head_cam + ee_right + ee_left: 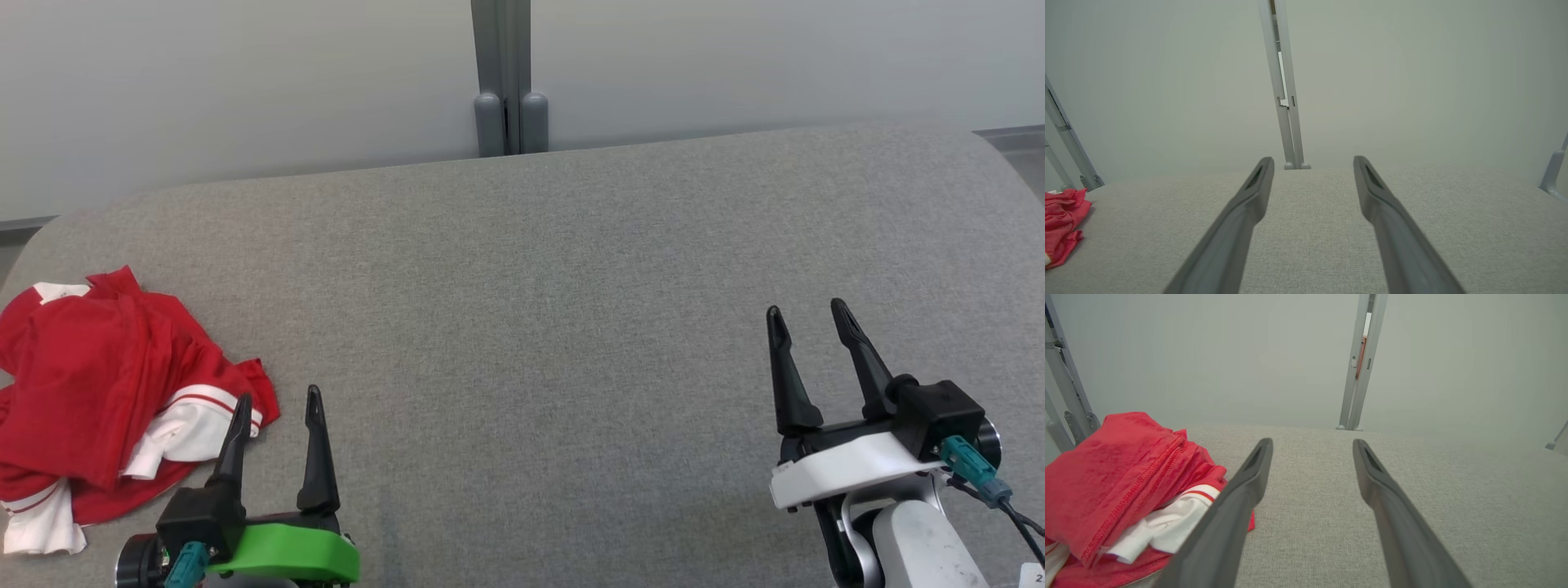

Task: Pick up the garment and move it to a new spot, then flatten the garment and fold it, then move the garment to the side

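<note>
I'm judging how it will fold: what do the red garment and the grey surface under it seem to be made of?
The garment: soft matte knit, likely cotton jersey, judging by limp creases and stitched hem. The surface: grey woven upholstery cloth, matte, fine weave visible; possibly padded, given rounded corners.

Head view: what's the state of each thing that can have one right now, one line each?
garment: crumpled in a heap, unfolded, at the left end of the surface, not held.
left gripper: open, holding nothing, just beside the garment's right edge.
right gripper: open, holding nothing, over the surface, far from the garment.
grey fabric surface: flat, carrying the garment.
</note>
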{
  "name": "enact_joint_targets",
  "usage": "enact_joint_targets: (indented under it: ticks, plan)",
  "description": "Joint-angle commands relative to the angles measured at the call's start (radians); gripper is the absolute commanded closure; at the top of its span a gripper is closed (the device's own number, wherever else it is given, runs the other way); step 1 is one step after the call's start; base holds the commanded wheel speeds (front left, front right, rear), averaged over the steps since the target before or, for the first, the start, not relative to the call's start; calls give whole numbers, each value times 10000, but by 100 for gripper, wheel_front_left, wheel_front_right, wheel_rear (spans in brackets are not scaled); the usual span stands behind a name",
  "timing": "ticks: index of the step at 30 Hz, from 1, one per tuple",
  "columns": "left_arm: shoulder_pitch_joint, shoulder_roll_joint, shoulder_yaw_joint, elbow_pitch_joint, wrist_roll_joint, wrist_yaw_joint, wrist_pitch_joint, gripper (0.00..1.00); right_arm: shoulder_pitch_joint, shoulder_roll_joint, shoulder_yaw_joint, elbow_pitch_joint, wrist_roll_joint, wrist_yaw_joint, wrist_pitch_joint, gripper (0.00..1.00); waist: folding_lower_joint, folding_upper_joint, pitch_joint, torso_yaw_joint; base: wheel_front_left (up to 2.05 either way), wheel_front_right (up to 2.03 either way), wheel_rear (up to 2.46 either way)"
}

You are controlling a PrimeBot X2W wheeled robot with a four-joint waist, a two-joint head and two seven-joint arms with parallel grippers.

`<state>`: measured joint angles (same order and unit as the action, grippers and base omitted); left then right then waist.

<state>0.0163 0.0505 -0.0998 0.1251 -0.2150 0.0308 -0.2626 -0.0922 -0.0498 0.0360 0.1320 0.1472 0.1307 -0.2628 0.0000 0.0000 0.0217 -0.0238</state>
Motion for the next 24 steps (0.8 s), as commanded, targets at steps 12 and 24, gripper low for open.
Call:
enact_joint_targets:
  ticks: [12, 24]
  plan:
    - [-34, 8, -38, 225, -464, 25, -35, 0, 35, -14, 125, 30, 112, 1, -32, 0, 0, 0, 6, 224, 0, 0, 0]
    - [35, 13, 204, 219, -536, 249, -35, 0, 209, -12, 556, 205, 192, 1, -32, 0, 0, 0, -82, 1642, 0, 0, 0]
